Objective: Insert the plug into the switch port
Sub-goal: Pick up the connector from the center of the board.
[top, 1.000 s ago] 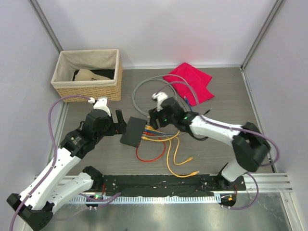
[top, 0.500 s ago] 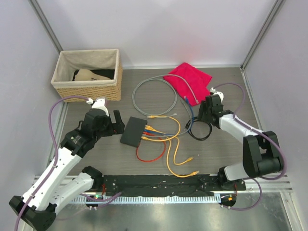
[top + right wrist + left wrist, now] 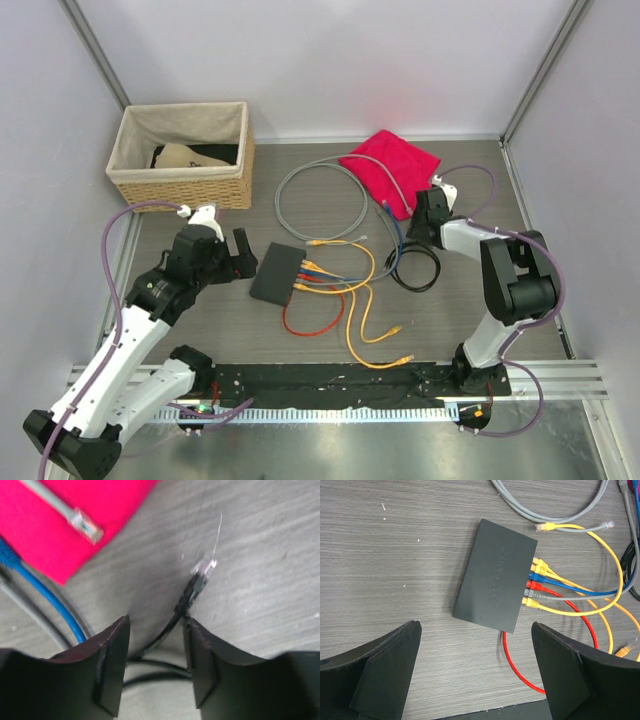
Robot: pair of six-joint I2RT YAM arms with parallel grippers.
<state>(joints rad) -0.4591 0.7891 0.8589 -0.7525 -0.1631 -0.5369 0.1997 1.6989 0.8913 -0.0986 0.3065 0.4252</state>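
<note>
left gripper [image 3: 474, 627]: jaws spread wide, pinching nothing; hung above the grey wood-grain table [image 3: 395, 545], probably poised to steady the box.
switch [image 3: 495, 582]: flat, thin, dark grey rectangular box; lay flat just ahead of the left jaws, in line with their gap and apart from both.
seated plugs [image 3: 535, 582]: yellow, yellow, blue, red, grey, yellow, in a row along the edge nearer the right-hand jaw; no free socket made out.
right gripper [image 3: 156, 621]: jaws parted wider than the thin black cable [image 3: 179, 611] running through the gap; straddled it, no pinch seen.
black plug [image 3: 197, 582]: clear-tipped, on the table just ahead of the right fingertips; judged the one meant for the port, hence the grip lined up behind it.
hidden: pad-to-cable contact unreadable; the cable's far run cut off beneath the right jaws; bright red cloth [image 3: 75, 510] only partly in view, ahead and left.
</note>
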